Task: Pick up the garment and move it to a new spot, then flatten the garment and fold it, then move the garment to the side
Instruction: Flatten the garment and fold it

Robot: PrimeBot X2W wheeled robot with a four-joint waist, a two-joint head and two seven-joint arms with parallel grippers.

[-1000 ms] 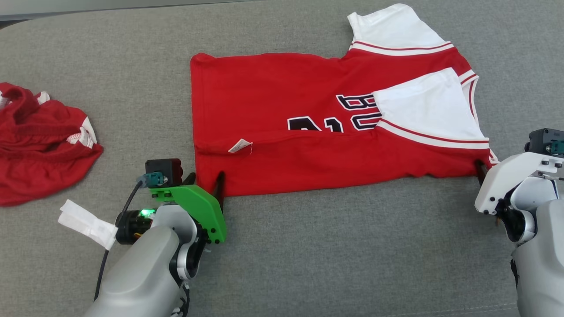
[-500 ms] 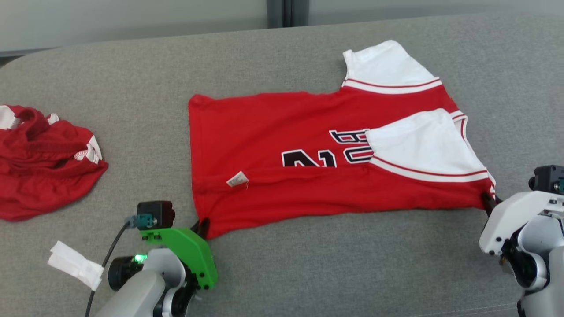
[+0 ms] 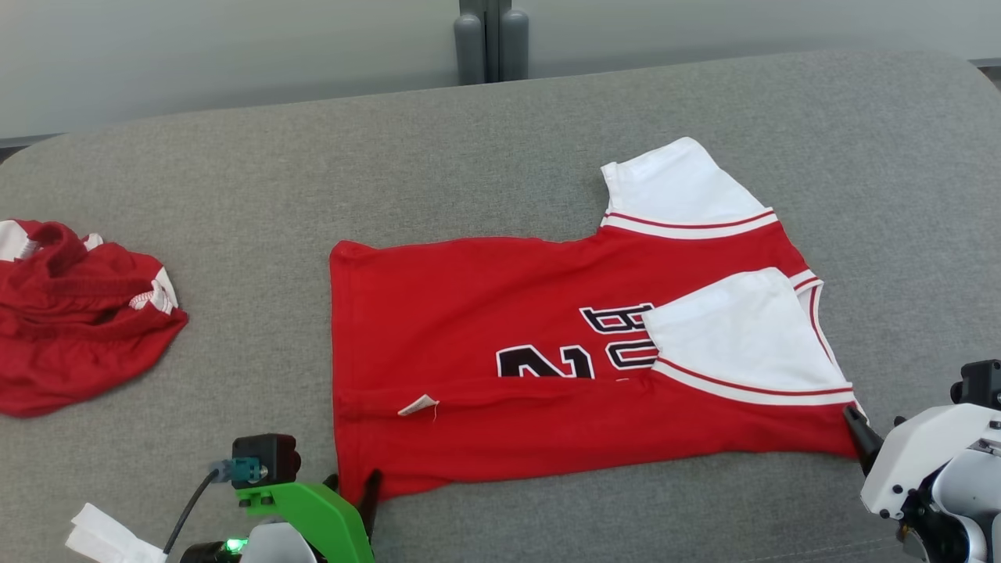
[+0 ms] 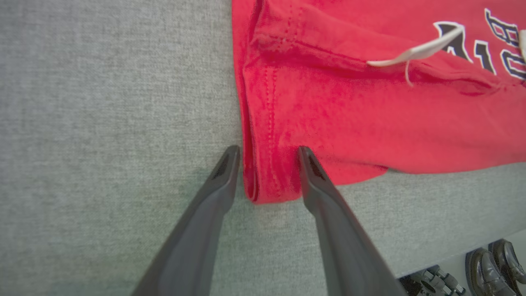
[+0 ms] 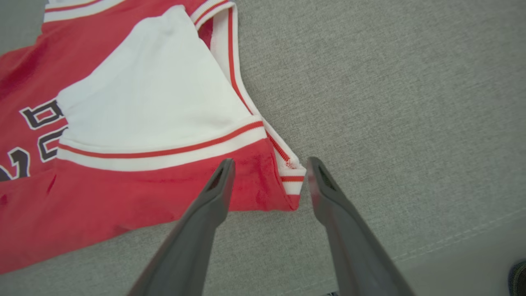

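The garment [image 3: 508, 313] is a red jersey with white sleeves and black lettering. It lies flat on the grey padded surface [image 3: 235, 195], its near long edge folded over. My left gripper [image 3: 353, 489] is at its near left corner. In the left wrist view the left gripper [image 4: 268, 152] is open, and the corner of the garment [image 4: 370, 111] lies loose between the two fingers. My right gripper [image 3: 856, 426] is at the near right corner. The right wrist view shows the right gripper [image 5: 270, 162] open, fingers either side of the striped collar corner of the garment [image 5: 123, 197].
A second crumpled red garment [image 3: 78, 328] sits at the far left. A white tag [image 3: 102, 536] hangs on my left arm's cable. Two grey posts [image 3: 491, 47] stand beyond the far edge. Black shoes [image 4: 493, 263] show past the surface's near edge.
Both grippers shut on the garment's near corners, dragged it toward me, then opened. The head camera has tilted up, so the whole picture has shifted down.
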